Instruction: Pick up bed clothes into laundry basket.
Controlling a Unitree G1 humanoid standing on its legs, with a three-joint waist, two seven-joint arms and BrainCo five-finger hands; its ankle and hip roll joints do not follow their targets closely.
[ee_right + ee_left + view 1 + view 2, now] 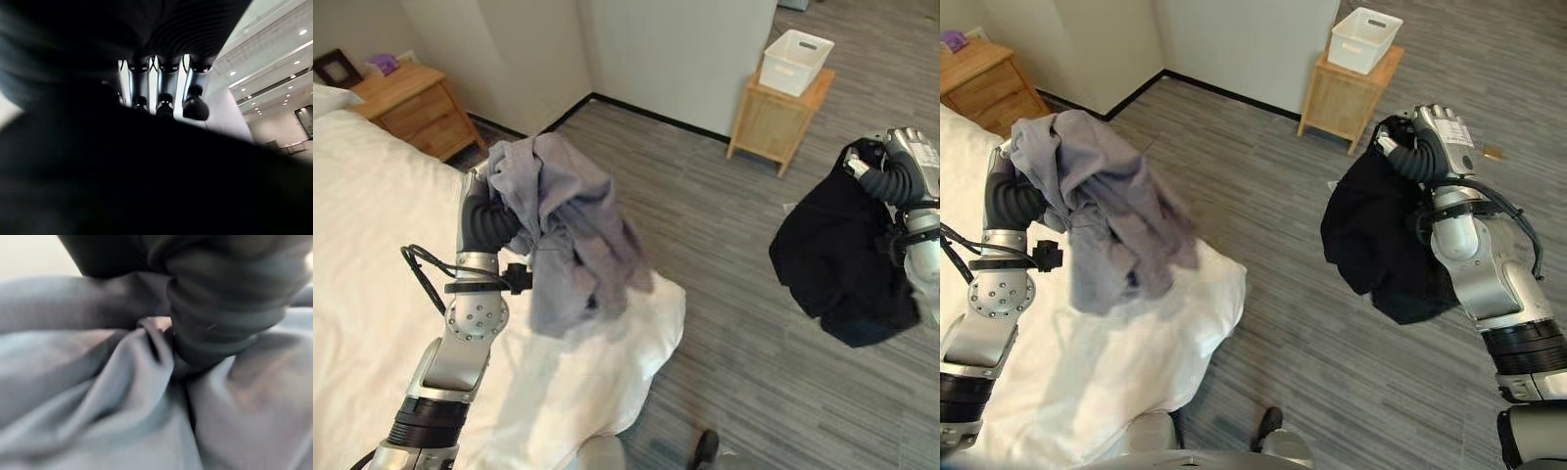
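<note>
Where the right hand's fingers (165, 100) curl down over black cloth in its wrist view, we see them clamped on the black garment (1381, 235), which hangs from the right hand (1420, 147) in the air above the grey plank floor (1263, 166). The left hand (489, 211) is raised beside the bed (372, 255) with the grey garment (573, 235) draped over and around it; its fingers are buried in the folds, gripping the cloth. We count two garments, one per hand, the grey one hanging over the edge of the white bedding (626, 362), the black one well apart from it on the other side. Farther out stand two wooden pieces: a nightstand (416, 103) by the bed with a dark frame (335, 67) and a purple thing (384, 63) on it, and a small table (778, 117) by the wall (685, 49) carrying one white basket (796, 61). The basket lies well beyond both garments. We find no writing that we can read on the cloth or the basket.
</note>
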